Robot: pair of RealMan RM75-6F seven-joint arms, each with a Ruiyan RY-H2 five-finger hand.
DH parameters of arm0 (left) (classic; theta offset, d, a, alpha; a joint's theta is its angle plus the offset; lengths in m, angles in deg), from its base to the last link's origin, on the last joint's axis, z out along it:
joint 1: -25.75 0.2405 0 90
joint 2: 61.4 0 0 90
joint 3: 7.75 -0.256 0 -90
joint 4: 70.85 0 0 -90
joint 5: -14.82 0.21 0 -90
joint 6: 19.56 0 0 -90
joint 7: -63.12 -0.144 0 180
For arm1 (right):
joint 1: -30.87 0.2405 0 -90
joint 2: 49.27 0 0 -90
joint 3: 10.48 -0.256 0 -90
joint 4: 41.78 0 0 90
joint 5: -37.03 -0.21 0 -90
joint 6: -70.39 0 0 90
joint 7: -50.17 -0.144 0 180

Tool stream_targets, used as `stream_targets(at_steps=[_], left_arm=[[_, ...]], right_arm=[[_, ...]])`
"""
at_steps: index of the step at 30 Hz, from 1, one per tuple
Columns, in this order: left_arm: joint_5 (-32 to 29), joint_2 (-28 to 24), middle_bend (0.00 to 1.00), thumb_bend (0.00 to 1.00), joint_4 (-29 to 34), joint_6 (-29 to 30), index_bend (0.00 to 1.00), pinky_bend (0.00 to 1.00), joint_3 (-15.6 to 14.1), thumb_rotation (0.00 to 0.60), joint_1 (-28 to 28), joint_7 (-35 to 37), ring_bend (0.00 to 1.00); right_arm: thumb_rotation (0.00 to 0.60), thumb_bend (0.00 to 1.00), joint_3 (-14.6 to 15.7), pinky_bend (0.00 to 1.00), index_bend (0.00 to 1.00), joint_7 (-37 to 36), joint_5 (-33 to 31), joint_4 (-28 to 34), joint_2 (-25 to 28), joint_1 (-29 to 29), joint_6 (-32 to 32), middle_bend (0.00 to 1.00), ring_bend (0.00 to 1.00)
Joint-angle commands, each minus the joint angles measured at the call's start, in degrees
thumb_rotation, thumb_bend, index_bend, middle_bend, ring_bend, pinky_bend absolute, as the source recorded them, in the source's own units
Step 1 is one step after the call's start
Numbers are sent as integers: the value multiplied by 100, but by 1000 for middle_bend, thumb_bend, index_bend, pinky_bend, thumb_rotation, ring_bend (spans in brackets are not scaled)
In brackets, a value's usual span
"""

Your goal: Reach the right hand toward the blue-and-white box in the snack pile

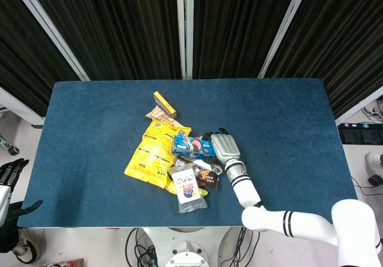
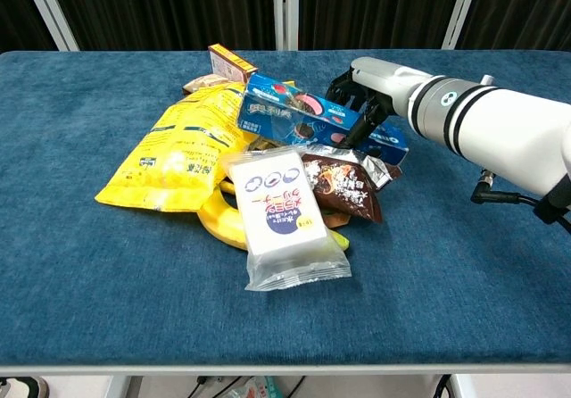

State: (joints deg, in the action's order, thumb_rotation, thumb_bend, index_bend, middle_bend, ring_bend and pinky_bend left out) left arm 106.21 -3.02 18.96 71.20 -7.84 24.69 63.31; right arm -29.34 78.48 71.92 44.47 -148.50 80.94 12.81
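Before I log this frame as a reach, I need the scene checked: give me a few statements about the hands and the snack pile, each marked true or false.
1. The right hand is at the blue-and-white box. True.
2. The box lies apart from the pile. False: it rests on the other snacks.
3. The yellow bag is left of the box in the chest view. True.
4. The left hand is over the pile. False: it is off the table's left edge.
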Motion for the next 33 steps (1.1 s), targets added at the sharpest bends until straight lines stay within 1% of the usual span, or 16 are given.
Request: stream_targets(at_steps=[1,5,8,11,16,19,22,27,33], left_arm=[[-1,-3,109,0,-8,15,122,242,4,467,6,14,119],[-7,6,108,0,-33,17,123,242,3,470,12,42,119],[-2,11,109,0,-46,20,122,242,2,468,13,53,119],[10,13,108,0,-43,33,122,242,4,468,13,56,119],[38,18,108,0,-8,55,122,242,15,470,5,27,119],[44,18,108,0,17,54,122,242,17,469,1,-4,119],[49,9,109,0,48,47,123,242,14,468,-2,-43,119],[62,-7,108,0,113,35,122,242,3,468,-4,-91,119],[28,-1,109,0,97,15,122,242,19,468,-13,-91,119]], right_arm=[[600,274,5,242,616,-29,102,-56,-33,-4,-141,462,428],[600,343,-32,304,739,-215,423,-36,-22,-102,-438,548,512],[600,385,-116,325,786,-498,785,144,122,-244,-673,583,548],[600,433,-275,329,819,-950,1306,474,370,-435,-964,611,574],[600,463,-537,336,842,-1867,2341,1150,843,-769,-1439,629,591],[600,467,-577,357,848,-2290,2906,1478,1091,-936,-1650,634,597],[600,466,-509,367,853,-2507,3267,1673,1244,-1076,-1793,637,599],[600,467,-362,368,854,-2597,3464,1713,1295,-1178,-1825,638,599],[600,467,-348,368,854,-2634,3440,1614,1251,-1177,-1758,639,599]])
